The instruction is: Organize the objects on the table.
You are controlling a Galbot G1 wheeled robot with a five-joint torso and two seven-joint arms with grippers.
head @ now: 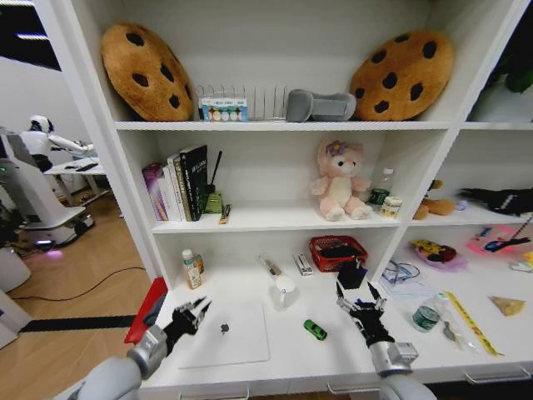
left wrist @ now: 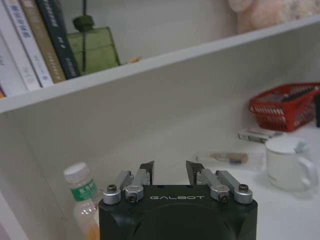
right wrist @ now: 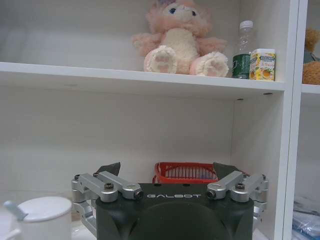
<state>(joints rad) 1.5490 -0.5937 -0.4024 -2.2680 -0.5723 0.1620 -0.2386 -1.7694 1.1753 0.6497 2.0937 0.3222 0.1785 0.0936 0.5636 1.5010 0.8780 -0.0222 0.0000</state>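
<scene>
The left gripper (head: 196, 312) hangs well above the near left part of the white table (head: 291, 354), its fingers (left wrist: 147, 172) parted by a narrow gap and holding nothing; its tips sit over the left edge of the silver laptop (head: 226, 334), which lies closed and flat with a small dark logo at the middle of its lid. The right gripper (head: 359, 302) hovers over the table's middle right, fingers (right wrist: 111, 170) spread wide and empty, pointing toward the back wall where a red basket (head: 337, 252) stands. Between the two grippers sits a white mug (head: 285, 292) with a lid and a handle, upright behind the laptop's far right corner; the left wrist view shows it as a plain glossy cup (left wrist: 286, 163) with something thin standing up at its rim. A tiny green toy car (head: 315, 330) lies on the tabletop just right of the laptop and near the right gripper, angled across the surface. At the table's far left a small bottle (head: 191, 268) with a white cap and green label stands against the shelf wall. On the shelf above, a pink plush toy (head: 340, 180) sits facing outward.
</scene>
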